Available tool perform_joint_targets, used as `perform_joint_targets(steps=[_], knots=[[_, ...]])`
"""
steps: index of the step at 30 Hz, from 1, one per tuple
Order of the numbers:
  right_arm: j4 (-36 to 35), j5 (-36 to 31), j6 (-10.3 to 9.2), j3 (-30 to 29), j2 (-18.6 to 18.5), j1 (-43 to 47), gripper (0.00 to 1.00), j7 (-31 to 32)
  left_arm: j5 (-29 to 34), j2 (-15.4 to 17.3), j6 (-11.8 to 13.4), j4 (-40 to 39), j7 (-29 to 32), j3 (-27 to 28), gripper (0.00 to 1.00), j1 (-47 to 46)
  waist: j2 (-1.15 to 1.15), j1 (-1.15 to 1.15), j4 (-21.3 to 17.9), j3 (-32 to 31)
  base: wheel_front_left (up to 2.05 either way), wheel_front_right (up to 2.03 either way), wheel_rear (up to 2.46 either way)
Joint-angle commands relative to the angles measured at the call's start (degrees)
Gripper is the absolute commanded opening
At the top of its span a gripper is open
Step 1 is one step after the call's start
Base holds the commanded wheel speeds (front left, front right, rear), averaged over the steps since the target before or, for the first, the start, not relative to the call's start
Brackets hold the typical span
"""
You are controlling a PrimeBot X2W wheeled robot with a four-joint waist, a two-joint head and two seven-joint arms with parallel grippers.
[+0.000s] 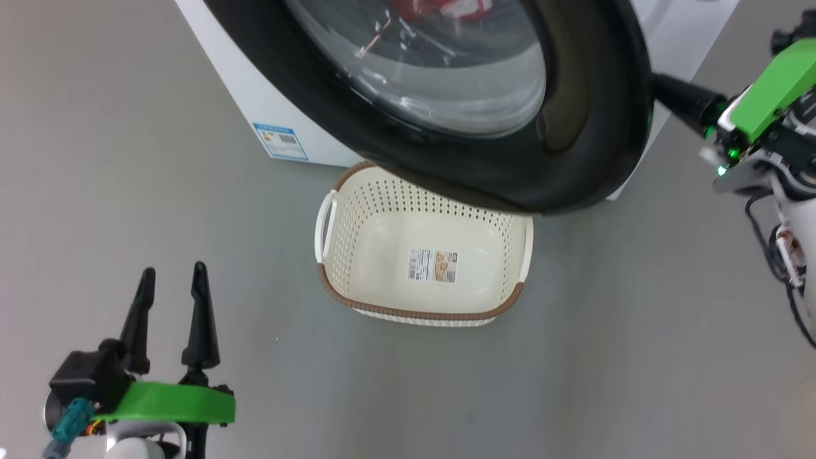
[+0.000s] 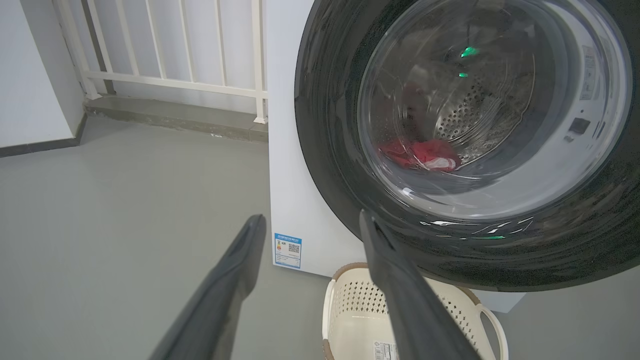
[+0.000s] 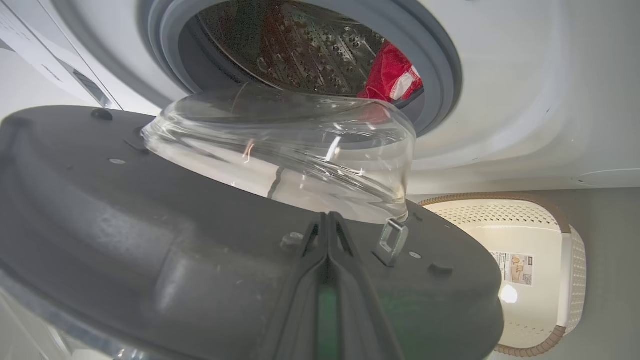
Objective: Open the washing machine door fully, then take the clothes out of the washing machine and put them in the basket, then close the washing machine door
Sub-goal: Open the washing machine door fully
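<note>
The right gripper [image 3: 327, 220] has its two dark fingers pressed flat together, gripping nothing. Their tips rest at the grey inner face of the washing machine door [image 3: 125, 225], just beside a small metal latch hook [image 3: 392, 240]. The door stands partly open. Just past the fingertips rises the door's clear glass bowl, and beyond it is the drum of the washing machine [image 3: 500, 100], where the clothes [image 3: 387, 75] (bright red, with a white part) lie. The basket [image 3: 565, 240] sits on the floor below, off to the fingers' right, partly under the door. The left gripper [image 1: 173, 269] hangs spread wide and empty, with the basket ahead of it.
</note>
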Motion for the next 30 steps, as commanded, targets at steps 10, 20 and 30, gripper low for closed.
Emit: perform_joint_targets(steps=[10,20,30], knots=[[-4.1,2.5,0.10,0.4,2.5,7.0,0.00,2.3,1.8,1.3,-0.4,-0.8,-0.5,2.8,1.00,2.8,0.00,0.00,1.2,-6.0,0.00,0.00,0.00],[-7.1,4.3,0.10,0.1,4.1,12.5,0.00,3.7,2.4,1.3,-0.7,-0.1,-0.5,3.1,1.00,4.7,0.00,0.00,2.5,-8.9,0.00,0.00,0.00],[-9.5,5.2,0.10,-0.3,4.8,17.2,0.00,4.6,3.0,1.3,-0.9,0.9,-0.5,3.0,1.00,5.8,0.00,0.00,4.7,-11.0,0.00,0.00,0.00]])
